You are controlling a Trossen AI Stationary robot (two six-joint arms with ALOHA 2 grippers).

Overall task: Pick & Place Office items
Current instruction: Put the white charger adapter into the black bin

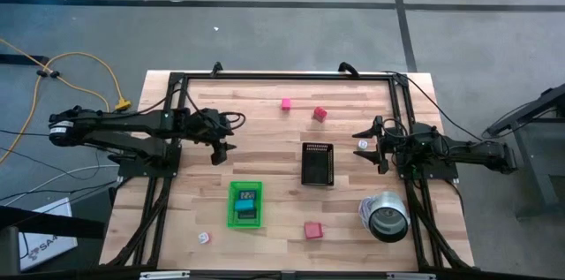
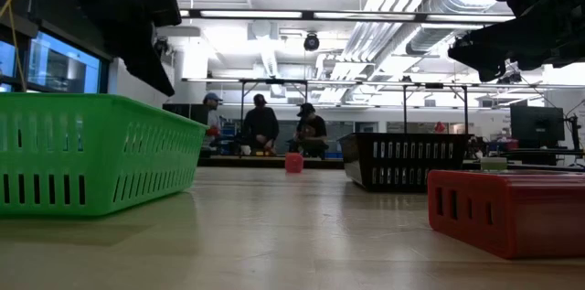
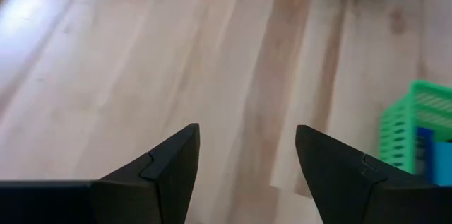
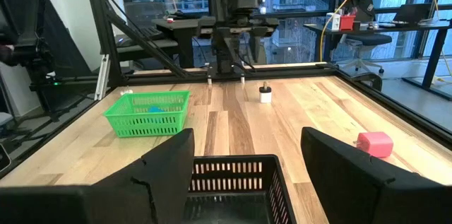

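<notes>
Blocks [image 1: 286, 103] — small, light, stiff — lie scattered from the desk's far edge to its near edge, best pinched across flat sides, while the left gripper [image 1: 218, 151] and right gripper [image 1: 372, 145] both hang spread, empty.

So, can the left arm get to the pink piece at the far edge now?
Probably yes: the left end effector is open and empty, and only bare wood lies between it and the pink piece.
</notes>
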